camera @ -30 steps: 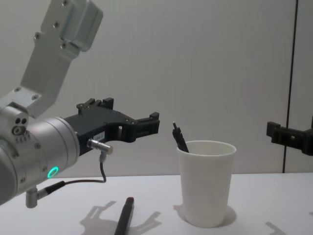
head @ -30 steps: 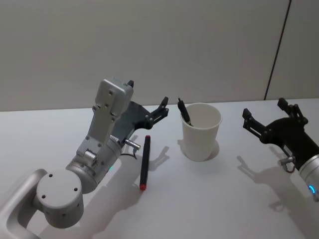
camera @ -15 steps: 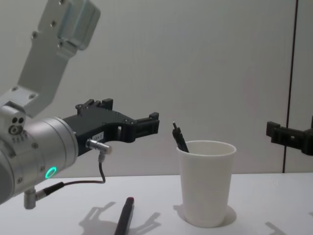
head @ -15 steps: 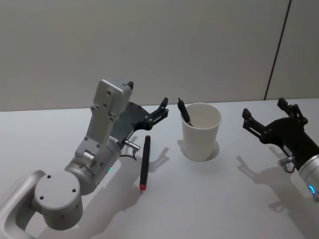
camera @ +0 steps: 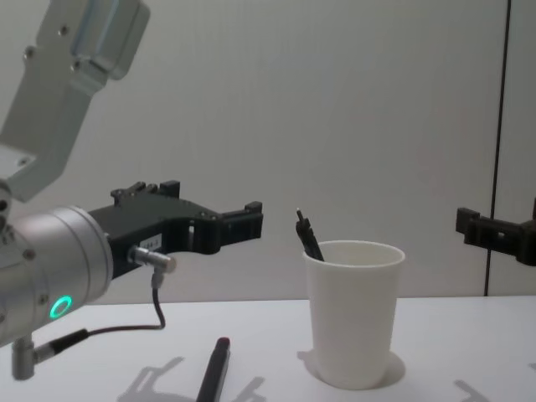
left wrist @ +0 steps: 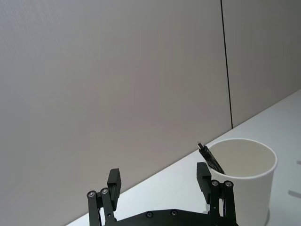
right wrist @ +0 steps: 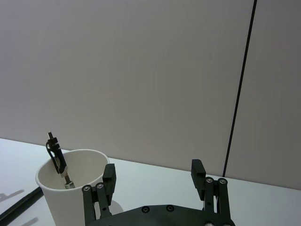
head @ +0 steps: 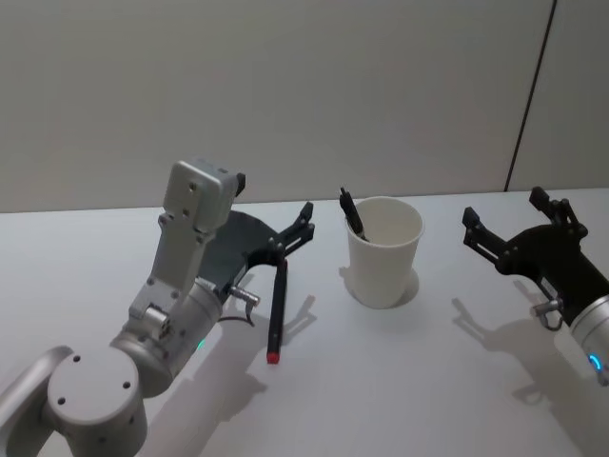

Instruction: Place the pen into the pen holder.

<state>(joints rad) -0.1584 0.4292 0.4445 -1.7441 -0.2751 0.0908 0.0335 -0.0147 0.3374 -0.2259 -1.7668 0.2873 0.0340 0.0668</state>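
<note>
The robot's left arm reaches in from the lower left of the head view, its left pincer (head: 295, 231) spread wide and empty. It hangs just above the far end of a black pen with a red tip (head: 277, 309), which lies flat on the white table (head: 428, 381) at lower centre, untouched. The left wrist view confirms nothing sits between the parted fingers (left wrist: 114, 181). At the right edge, the right pincer (head: 504, 208) hovers clear of the table, also wide and empty, and faces the cup from well apart.

Beyond the pen, right of centre, stands the pen holder (head: 383, 252), a white paper cup, upright and apart from the lying pen. A second black pen (head: 351, 213) already leans inside it against the near-left rim, its clip end poking out.

The task appears to be at the reach-for-the-pen step, with no grasp made. The next move likely calls for the left pincer to tip downward, straddle the barrel and close on it. It must then lift the pen, swing it towards the cup and stand it on end over the opening. The light cup could be nudged over if the rim is struck.
</note>
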